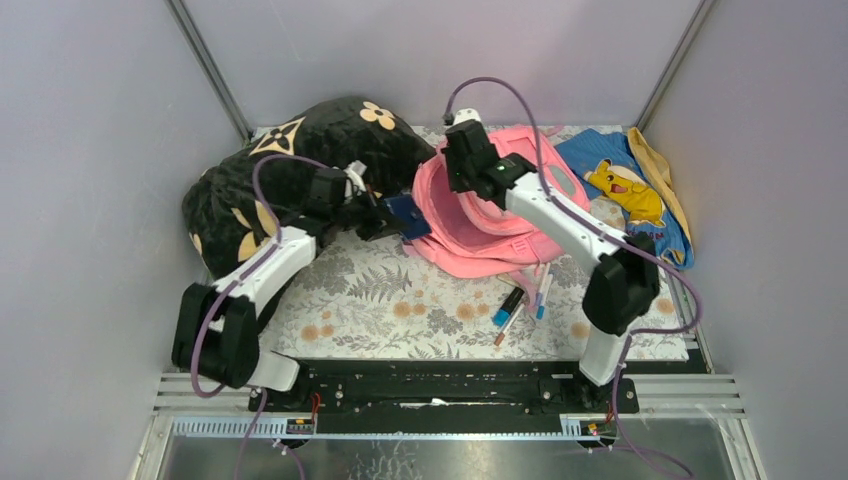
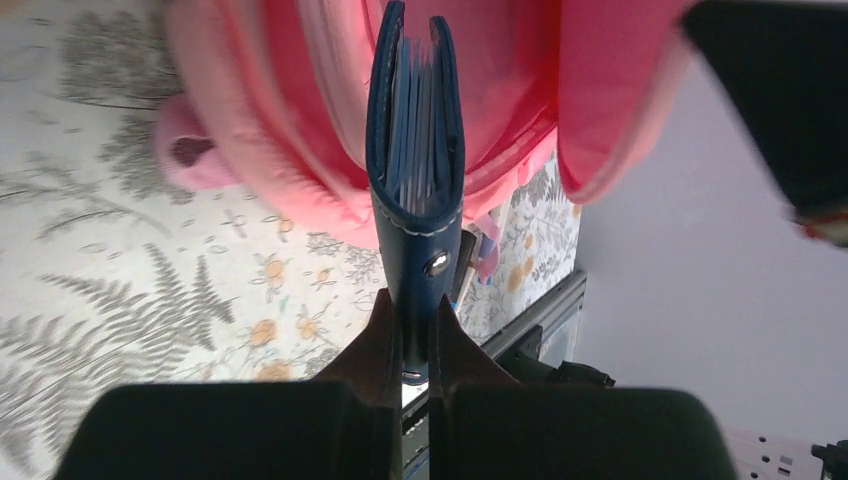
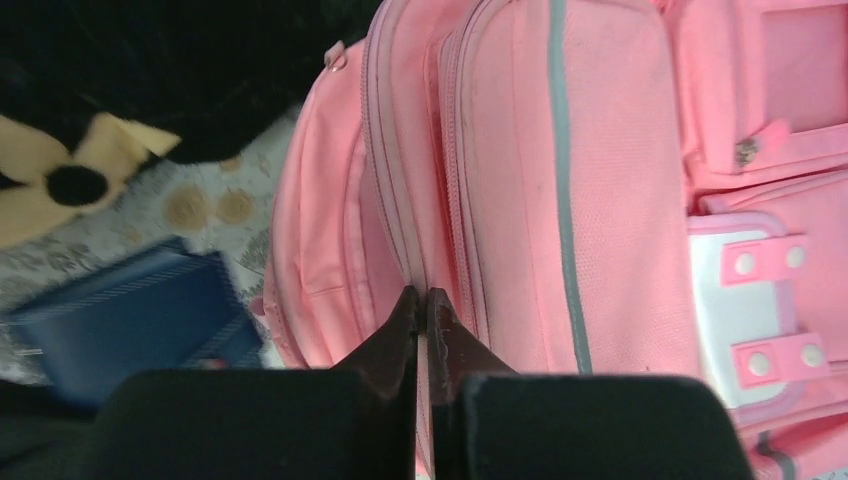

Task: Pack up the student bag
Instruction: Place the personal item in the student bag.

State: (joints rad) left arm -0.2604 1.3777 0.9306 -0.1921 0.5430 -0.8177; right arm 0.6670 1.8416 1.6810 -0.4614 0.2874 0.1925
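Bag point(image 1: 500, 235): rear of tabletop point(image 1: 380, 300), beside pillow point(image 1: 300, 160).
Right gripper point(image 3: 422, 312): jaws pinched on the bag's zip edge.
Left gripper point(image 2: 415, 325): jaws clamping notebook point(image 2: 415, 140) at the bag's mouth, not yet inside.
Pens point(image 1: 520, 300): loose, unpacked.
Progress: judged early.

We see the student bag point(image 1: 478, 240), a large pink fabric backpack, slumped on the far half of the fern-patterned table cover point(image 1: 400, 300), a little right of centre. Its front faces up: a grey stripe runs down one pocket, zip lines run alongside it, and a white patch carries two pink studded tabs. The right gripper point(image 3: 421, 300) pinches a seam by the zip, and the bag's mouth gapes toward the left.
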